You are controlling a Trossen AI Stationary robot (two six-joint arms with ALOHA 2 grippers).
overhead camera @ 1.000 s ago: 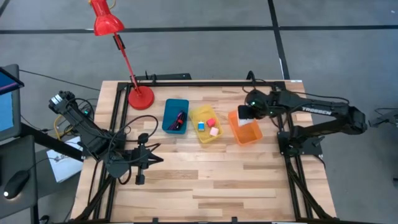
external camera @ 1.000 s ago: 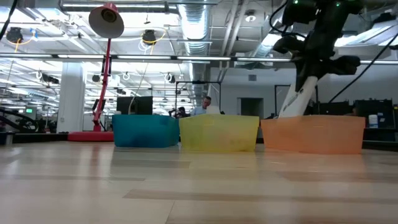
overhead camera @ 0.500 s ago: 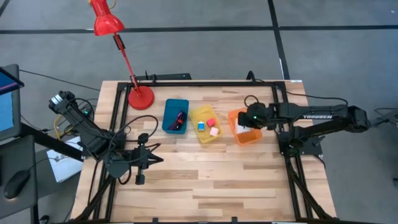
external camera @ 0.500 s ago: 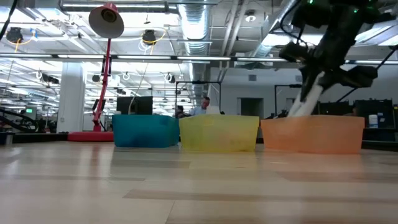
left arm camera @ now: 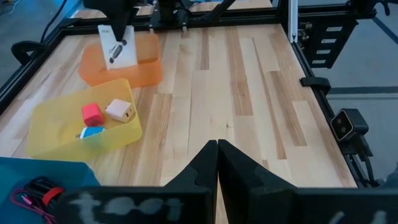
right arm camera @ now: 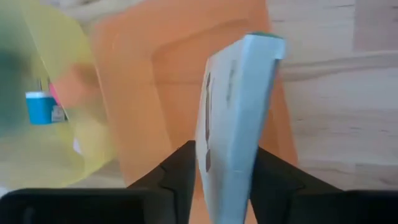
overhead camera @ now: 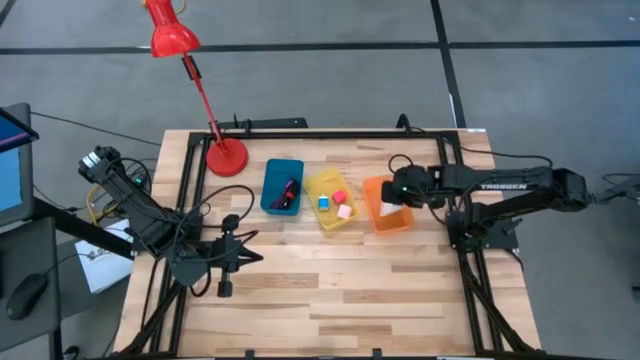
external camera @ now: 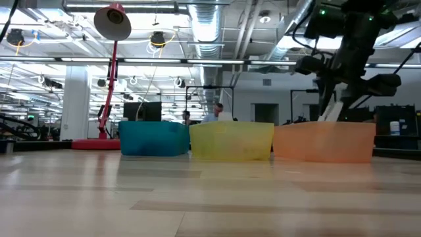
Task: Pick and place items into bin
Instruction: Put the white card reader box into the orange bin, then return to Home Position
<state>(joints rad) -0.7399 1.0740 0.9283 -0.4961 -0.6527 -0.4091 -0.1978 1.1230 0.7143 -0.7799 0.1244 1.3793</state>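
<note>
While over the orange bin [overhead camera: 380, 215], right pincer [right arm camera: 221, 163] clamps white card [right arm camera: 233, 118], left pincer [left arm camera: 217, 163] closed.

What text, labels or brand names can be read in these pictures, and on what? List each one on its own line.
"TROSSEN": white letters on the forearm of the right arm, seen from above.
White card held over the orange bin by the right gripper: it bears a black mark, too small to read as words.
Signs in the room behind the table: too small to read.
</note>
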